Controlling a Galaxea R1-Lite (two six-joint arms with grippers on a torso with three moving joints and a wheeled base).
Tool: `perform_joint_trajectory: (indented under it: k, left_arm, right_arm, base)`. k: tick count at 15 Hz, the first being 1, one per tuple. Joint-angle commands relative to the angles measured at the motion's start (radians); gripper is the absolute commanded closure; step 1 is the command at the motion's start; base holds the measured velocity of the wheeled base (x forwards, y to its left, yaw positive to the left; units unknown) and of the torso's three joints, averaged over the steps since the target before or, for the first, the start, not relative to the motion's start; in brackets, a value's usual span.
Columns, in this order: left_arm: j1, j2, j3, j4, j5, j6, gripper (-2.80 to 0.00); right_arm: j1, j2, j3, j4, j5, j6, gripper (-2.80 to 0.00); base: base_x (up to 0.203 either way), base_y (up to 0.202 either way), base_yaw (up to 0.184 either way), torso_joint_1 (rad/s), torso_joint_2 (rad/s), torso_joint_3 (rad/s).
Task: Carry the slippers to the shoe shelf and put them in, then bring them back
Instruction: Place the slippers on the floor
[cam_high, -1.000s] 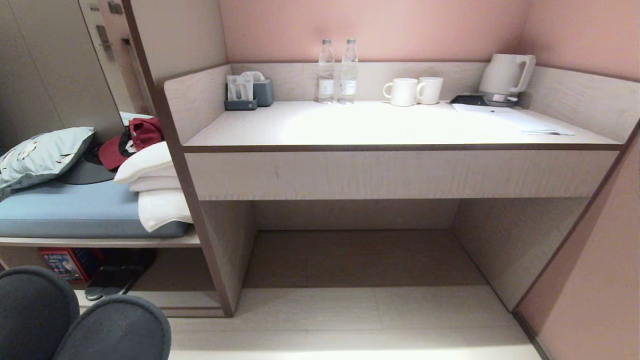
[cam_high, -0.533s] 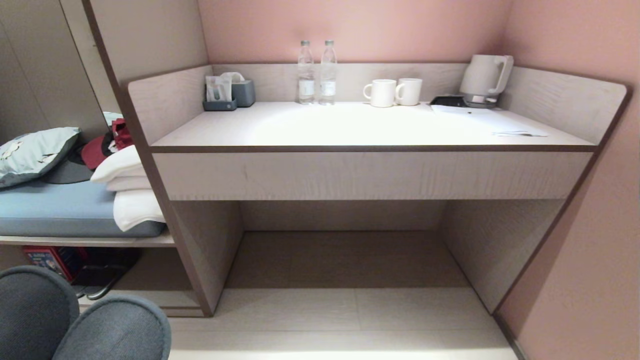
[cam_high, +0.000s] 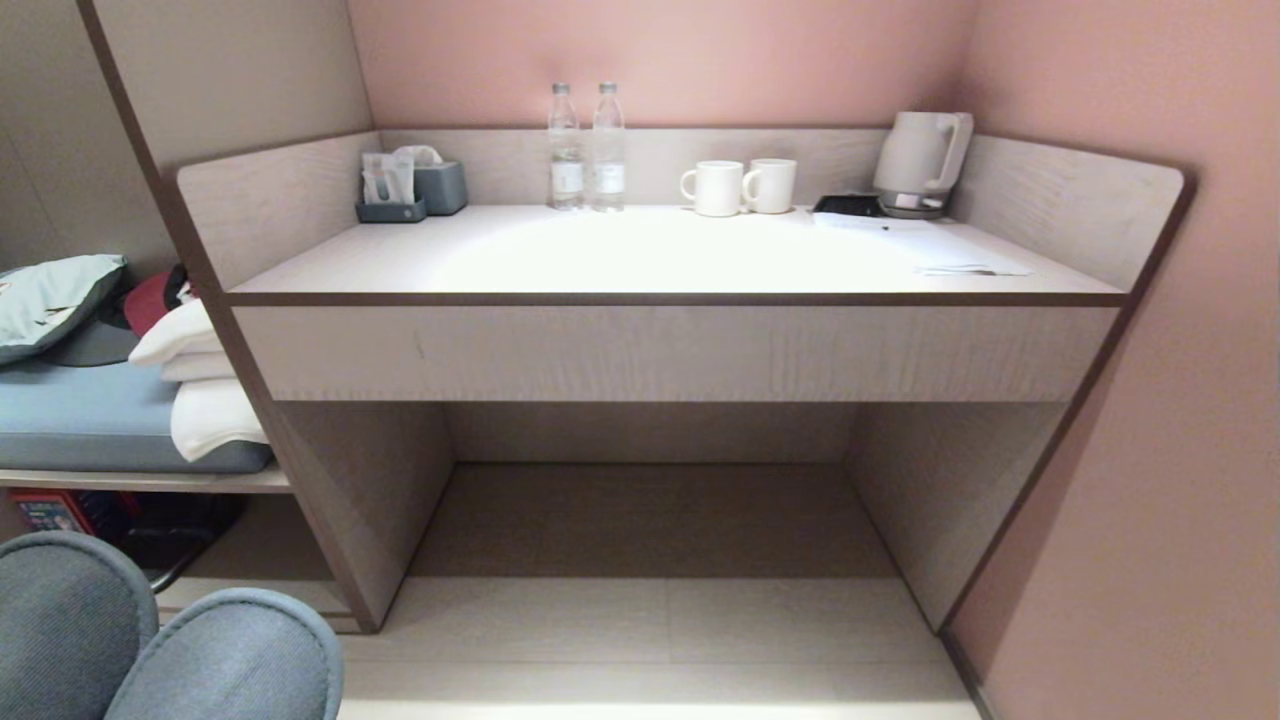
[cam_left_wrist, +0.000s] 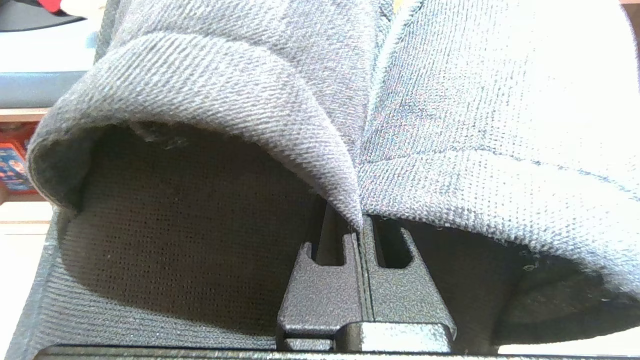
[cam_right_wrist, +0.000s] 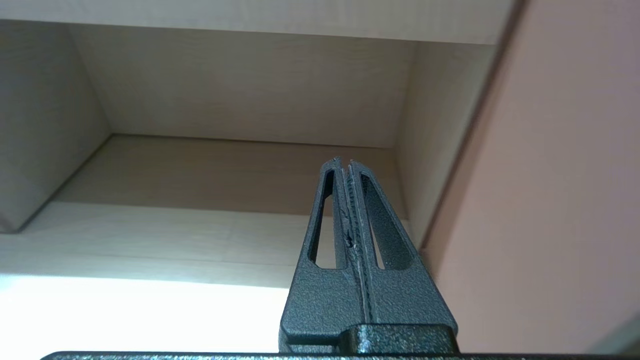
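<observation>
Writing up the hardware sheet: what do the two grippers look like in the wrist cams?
Both match: the left gripper and right gripper are dark grey-black with a speckled, textured finish. The fingers are tapered, with long slot cut-outs and ridged inner faces, on a blocky base. No cables or markings show.

Slippers (cam_high: 150, 650) — toes only; shoe shelf (cam_high: 250, 540) — edge-cropped.

Slippers (cam_left_wrist: 240, 75): soft ribbed cloth, matt, with mesh lining. Left gripper (cam_left_wrist: 364, 235) and right gripper (cam_right_wrist: 346, 165): grainy matt black plastic. Counter (cam_high: 650, 350): pale wood-grain board, smooth. Mugs (cam_high: 715, 188): glossy white ceramic. Bottles (cam_high: 585, 150): clear plastic.
</observation>
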Motion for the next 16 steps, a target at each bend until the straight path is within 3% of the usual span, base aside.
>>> perform_joint_trajectory:
  k: [1,3,16]
  left_arm:
    - [0.001,0.0,0.0,-0.001,0.001,0.001,0.0]
    - [0.0,0.0,0.0,-0.001,0.0,-0.003,0.0]
    - [0.001,0.0,0.0,-0.001,0.0,-0.004,0.0]
  right_arm:
    - [0.001,0.0,0.0,0.0,0.001,-0.001,0.0]
    - [0.0,0.0,0.0,0.0,0.001,0.001,0.0]
    - [0.001,0.0,0.0,0.0,0.001,0.001,0.0]
  base:
    - [0.0,-0.193,0.004,-0.002,0.0,-0.002]
    - [0.0,-0.131,0.004,0.002,0.0,0.002]
    - [0.0,0.0,0.0,0.0,0.0,-0.002]
